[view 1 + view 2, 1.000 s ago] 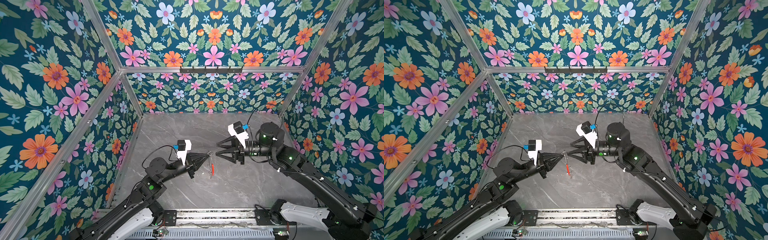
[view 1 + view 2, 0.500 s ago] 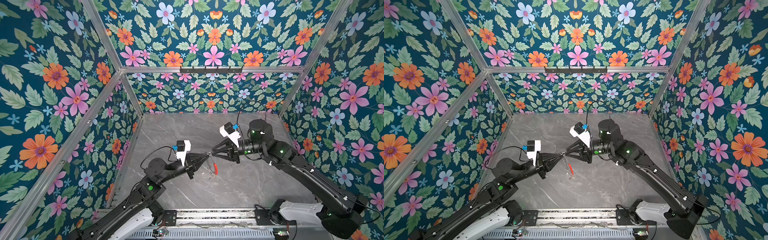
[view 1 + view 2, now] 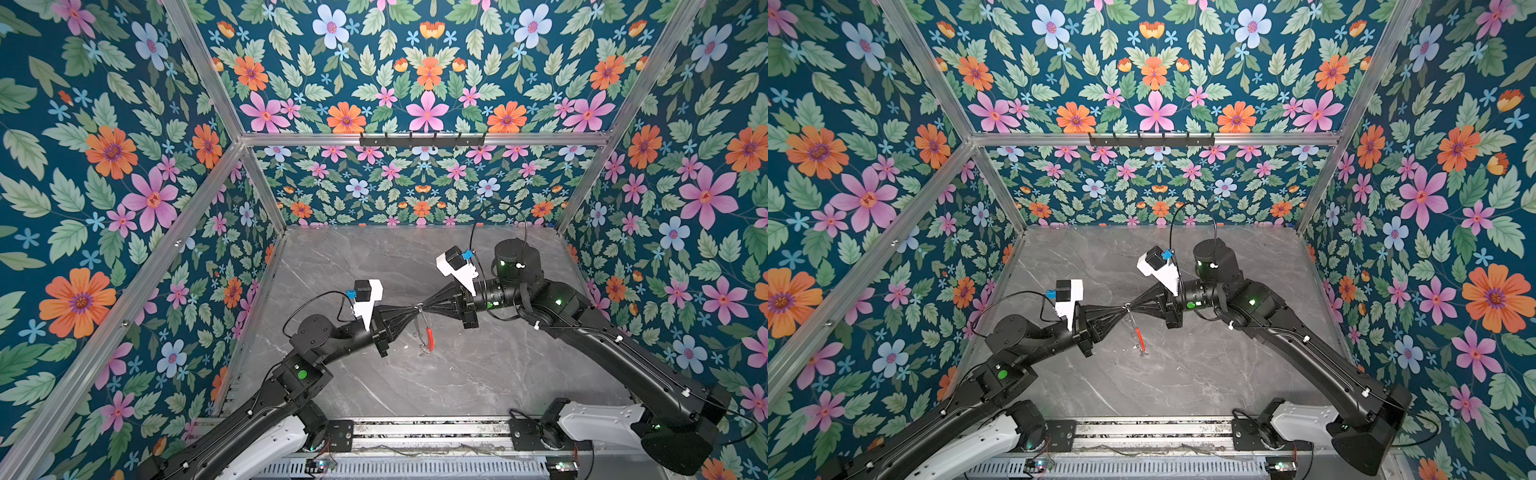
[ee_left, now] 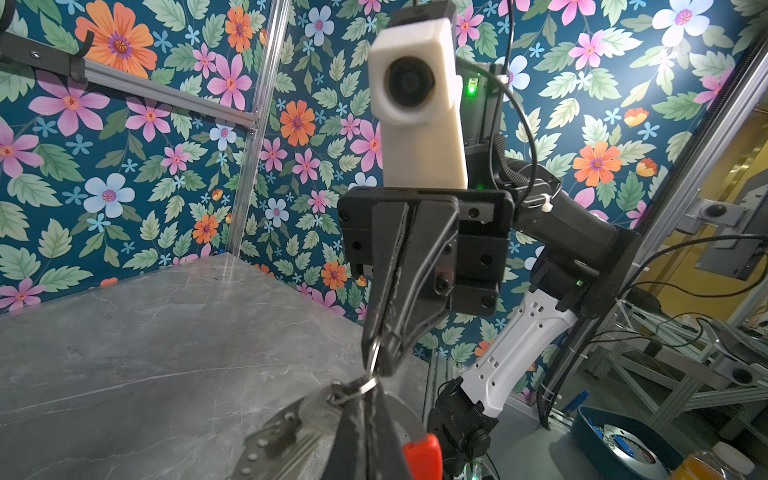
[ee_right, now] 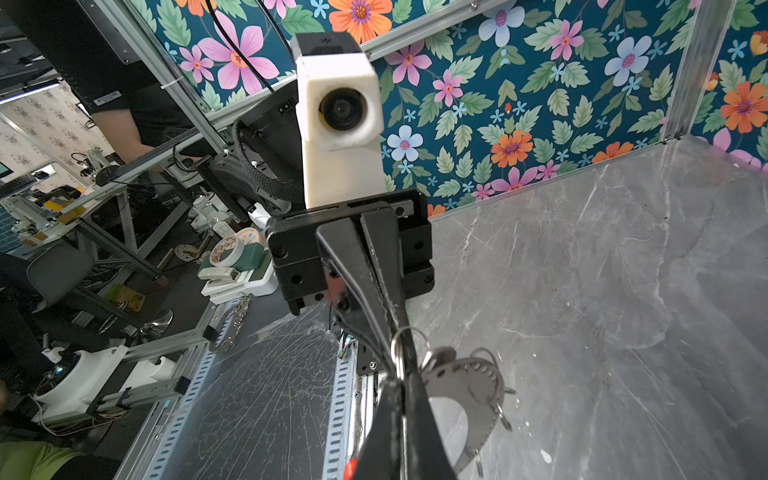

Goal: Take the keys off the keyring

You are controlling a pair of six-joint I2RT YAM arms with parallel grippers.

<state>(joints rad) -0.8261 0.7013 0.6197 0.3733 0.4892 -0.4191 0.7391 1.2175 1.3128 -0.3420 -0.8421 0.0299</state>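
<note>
The keyring (image 3: 423, 332) hangs in the air over the middle of the grey desk (image 3: 478, 374), between my two arms, its red sleeve (image 3: 429, 336) pointing down. My left gripper (image 3: 411, 309) has its jaws closed on the top of the ring. My right gripper (image 3: 423, 307) meets it tip to tip, jaws pinched shut on a small split ring (image 4: 371, 365) there. The keys (image 5: 498, 415) dangle from the hoop's curved metal plate.
</note>
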